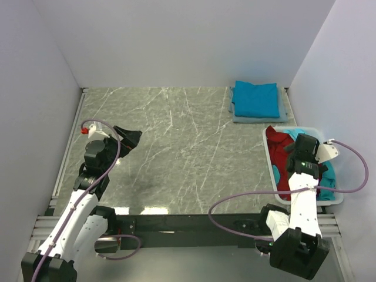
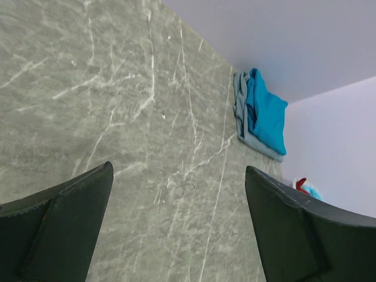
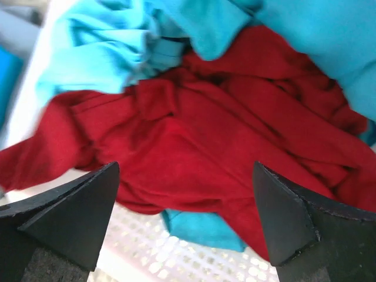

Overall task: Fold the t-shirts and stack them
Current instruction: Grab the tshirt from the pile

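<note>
A deep red t-shirt point(image 1: 278, 154) lies crumpled in the white mesh basket point(image 1: 269, 157) at the right, with teal-blue shirts point(image 1: 327, 173) around it. In the right wrist view the red shirt point(image 3: 200, 141) fills the middle, with teal cloth point(image 3: 111, 47) above and below it. My right gripper point(image 3: 185, 220) is open and empty just above the red shirt, over the basket point(image 1: 301, 154). A folded stack of teal-blue shirts point(image 1: 255, 100) lies at the far right of the table, also in the left wrist view point(image 2: 264, 114). My left gripper point(image 1: 128, 139) is open and empty over the table's left side.
The grey marble table point(image 1: 176, 153) is boxed in by white walls at the back and both sides. The basket's mesh side wall shows beside the shirts. A purple cable point(image 1: 235, 202) loops from the right arm over the table's front edge.
</note>
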Available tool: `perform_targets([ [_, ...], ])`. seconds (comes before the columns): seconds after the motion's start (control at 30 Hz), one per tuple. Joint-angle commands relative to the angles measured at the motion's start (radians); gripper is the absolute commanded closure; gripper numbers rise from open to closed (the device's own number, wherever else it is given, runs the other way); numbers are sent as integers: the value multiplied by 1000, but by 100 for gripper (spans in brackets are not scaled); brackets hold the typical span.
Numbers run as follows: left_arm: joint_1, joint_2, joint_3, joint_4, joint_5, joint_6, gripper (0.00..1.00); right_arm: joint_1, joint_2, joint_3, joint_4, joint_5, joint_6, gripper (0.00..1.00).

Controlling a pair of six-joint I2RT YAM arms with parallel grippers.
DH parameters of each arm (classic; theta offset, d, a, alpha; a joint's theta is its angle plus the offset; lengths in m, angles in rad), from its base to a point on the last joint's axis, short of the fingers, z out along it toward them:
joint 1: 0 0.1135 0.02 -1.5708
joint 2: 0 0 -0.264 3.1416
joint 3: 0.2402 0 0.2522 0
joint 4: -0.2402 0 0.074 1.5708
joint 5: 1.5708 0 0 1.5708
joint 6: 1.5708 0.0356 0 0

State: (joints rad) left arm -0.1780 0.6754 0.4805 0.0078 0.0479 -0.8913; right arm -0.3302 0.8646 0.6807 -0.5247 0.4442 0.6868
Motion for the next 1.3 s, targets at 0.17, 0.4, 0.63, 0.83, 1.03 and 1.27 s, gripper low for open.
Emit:
perform_targets([
  [0.17,0,39,35,44,29,14,0,-76,82,-36,37,-45,-4,0],
  [0.4,0,13,36,9,-19,15,1,-87,276,22,63,-26,6,3],
  [0.63,0,6,33,-2,-34,20,1,-89,441,20,118,-16,22,18],
  [0.83,0,26,44,-5,-31,23,1,-89,409,29,137,-18,-4,96],
  [1.03,2,23,44,-3,-29,26,1,-89,228,69,101,-45,-41,100],
  [1.27,0,7,32,4,-43,20,1,-89,22,206,19,-94,-118,100],
])
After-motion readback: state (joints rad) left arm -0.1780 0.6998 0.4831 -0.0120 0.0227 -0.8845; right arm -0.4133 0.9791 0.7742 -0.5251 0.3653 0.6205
